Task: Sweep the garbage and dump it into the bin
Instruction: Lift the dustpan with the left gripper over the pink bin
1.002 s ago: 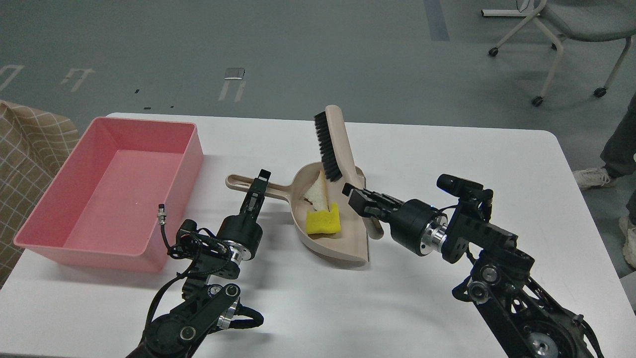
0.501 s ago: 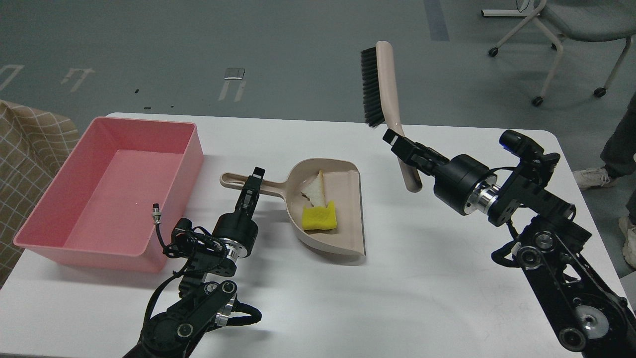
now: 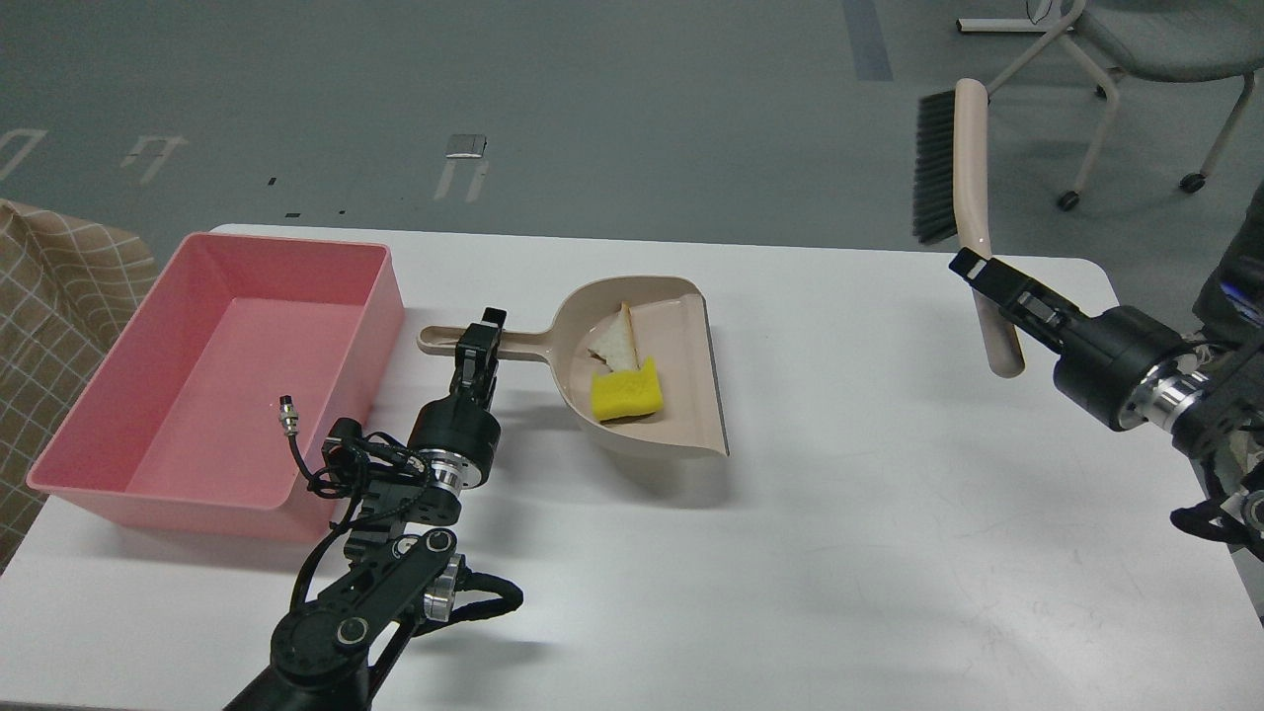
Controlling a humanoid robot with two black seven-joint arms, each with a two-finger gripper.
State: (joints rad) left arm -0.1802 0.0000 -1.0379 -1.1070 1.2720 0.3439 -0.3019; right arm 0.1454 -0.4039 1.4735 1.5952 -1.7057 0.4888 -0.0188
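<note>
A beige long-handled dustpan [image 3: 647, 380] carries both pieces of garbage: a triangular white bread slice [image 3: 614, 341] with a brown crust toward the back of the pan, and a bright yellow sponge-like block [image 3: 625, 392] just in front of it, the two apparently touching. The left gripper [image 3: 478, 353] is clamped on the dustpan's handle [image 3: 464, 341], near its far end; a shadow falls on the table beneath the pan, though whether the pan is lifted clear of the surface is hard to judge from this angle.

Just left of the handle stands the bin [image 3: 212, 370], a large shallow pink plastic tub with a rolled rim, nothing visible inside it. It sits at the left edge of the white table [image 3: 839, 474], well apart from the garbage in the pan.

At the far right, the right gripper [image 3: 987, 281] grasps the lower part of a beige hand brush [image 3: 963, 188], held upright above the table's right corner with its black bristles facing left.

Beyond the table lies a grey floor [image 3: 592, 109] marked with pale tape. A wheeled grey office chair [image 3: 1136, 59] stands at upper right, and a tan checked fabric [image 3: 49, 296] shows at the left edge.
</note>
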